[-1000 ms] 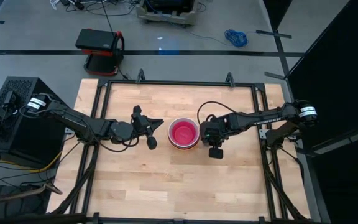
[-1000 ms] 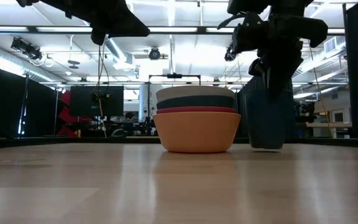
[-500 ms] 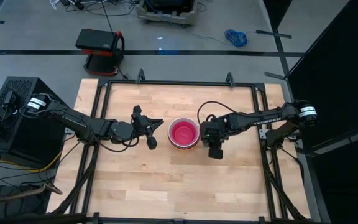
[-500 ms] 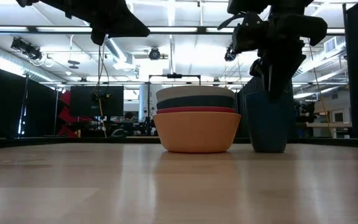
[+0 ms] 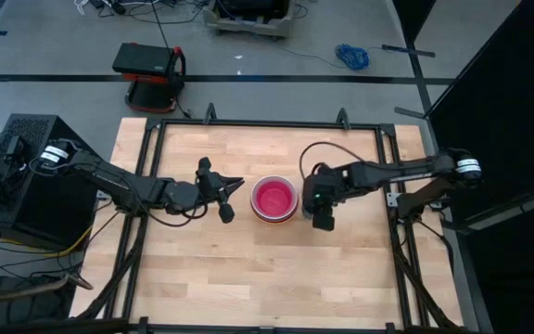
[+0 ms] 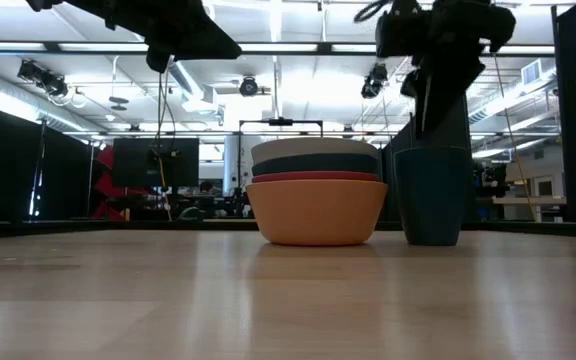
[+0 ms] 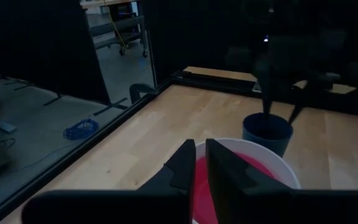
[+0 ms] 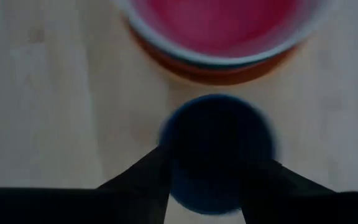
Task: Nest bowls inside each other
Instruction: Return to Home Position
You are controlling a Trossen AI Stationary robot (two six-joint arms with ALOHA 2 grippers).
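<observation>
The bowls stand nested in one stack (image 5: 274,199) at mid-table. An orange bowl (image 6: 316,215) sits on the wood, red, teal and white rims show above it, and a magenta bowl (image 8: 219,18) lies inside on top. A dark blue cup (image 6: 430,195) stands upright on the table just right of the stack. My right gripper (image 8: 209,160) hangs over the cup, open and pointing steeply down, with both fingers near one part of the cup's rim. My left gripper (image 7: 201,163) hovers left of the stack, shut and held level above the white rim (image 7: 272,165). My right gripper's fingers (image 8: 160,171) stand at the cup's rim (image 8: 179,134). Whether they touch it I cannot tell, since the view is blurred. The cup rests on its base on the table.
A black rail frame (image 5: 151,186) borders the table on its left, far and right sides. Bare wood (image 5: 267,269) lies near the front edge. A red and black case (image 5: 148,74) sits on the floor beyond the far edge.
My right gripper has opened and risen above the cup, tipping less steeply. The cup stays upright on the table beside the stack. The bowls have kept still.
</observation>
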